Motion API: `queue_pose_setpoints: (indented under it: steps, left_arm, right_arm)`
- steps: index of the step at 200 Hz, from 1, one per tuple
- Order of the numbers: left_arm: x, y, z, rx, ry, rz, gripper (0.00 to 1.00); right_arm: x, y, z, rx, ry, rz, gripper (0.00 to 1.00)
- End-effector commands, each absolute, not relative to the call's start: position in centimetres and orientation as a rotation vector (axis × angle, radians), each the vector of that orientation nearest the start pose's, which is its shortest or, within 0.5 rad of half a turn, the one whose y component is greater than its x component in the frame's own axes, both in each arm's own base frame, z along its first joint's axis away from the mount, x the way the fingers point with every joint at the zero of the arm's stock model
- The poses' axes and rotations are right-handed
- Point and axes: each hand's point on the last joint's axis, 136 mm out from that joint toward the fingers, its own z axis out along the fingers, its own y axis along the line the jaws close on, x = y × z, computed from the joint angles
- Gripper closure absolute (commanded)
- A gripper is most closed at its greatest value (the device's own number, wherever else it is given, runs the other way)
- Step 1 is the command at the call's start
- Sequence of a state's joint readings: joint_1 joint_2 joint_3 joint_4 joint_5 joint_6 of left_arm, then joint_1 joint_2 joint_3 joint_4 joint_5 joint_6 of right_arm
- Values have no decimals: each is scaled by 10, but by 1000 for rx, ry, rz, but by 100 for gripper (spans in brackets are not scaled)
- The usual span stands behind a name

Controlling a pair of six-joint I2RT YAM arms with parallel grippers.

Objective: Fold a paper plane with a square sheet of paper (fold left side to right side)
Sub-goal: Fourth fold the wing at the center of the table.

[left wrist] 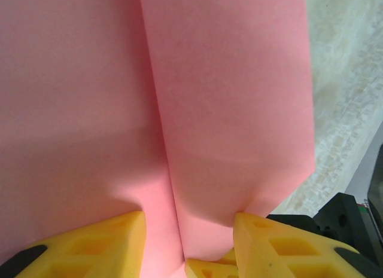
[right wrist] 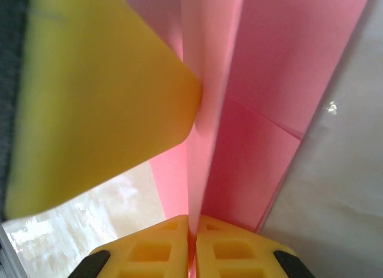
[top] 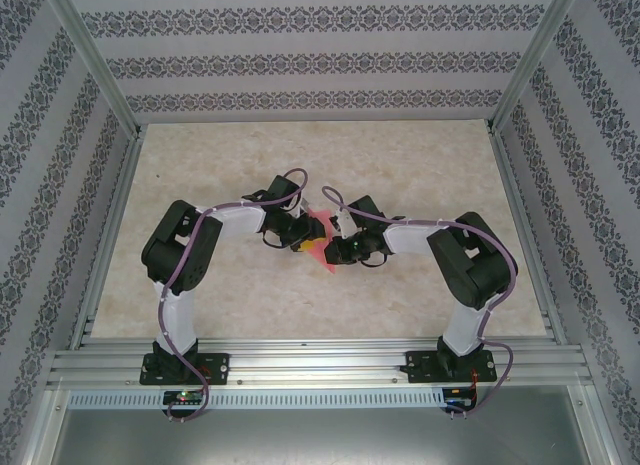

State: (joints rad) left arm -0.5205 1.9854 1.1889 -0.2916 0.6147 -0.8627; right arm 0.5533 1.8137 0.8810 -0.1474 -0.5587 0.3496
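The pink paper (top: 320,228) stands mid-surface (top: 420,175), between both tools. The right tool (right wrist: 192,225) is pinched tight on its folded edge. The left tool (left wrist: 188,218) stands partly wide, with the crease running between its fingers (left wrist: 96,245). The right wrist view alone shows a left finger (right wrist: 102,104) touching the paper's side.

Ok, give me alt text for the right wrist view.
The yellow right gripper is shut on a fold of pink paper that runs up the frame. A larger, blurred yellow finger touches the fold from the upper left, and the pale marbled table shows at lower left.
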Motion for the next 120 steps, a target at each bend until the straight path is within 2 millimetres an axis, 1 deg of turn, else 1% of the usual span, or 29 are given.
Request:
queue_pose_setpoints:
  steps: [1,29,76,120]
  left_arm:
    - [331,-305,20,-280,2958,-1106,56]
    - [330,-301,15,-292,2974,-1076,56]
    - [329,-298,10,-305,2990,-1038,59]
    - [327,-296,4,-317,3008,-1017,58]
  right_arm:
    - [280,279,14,-457,2729,1056,89]
    - [282,280,17,-459,2720,1069,88]
    - [283,282,20,-465,2709,1078,88]
    - [284,282,23,-462,2704,1086,85]
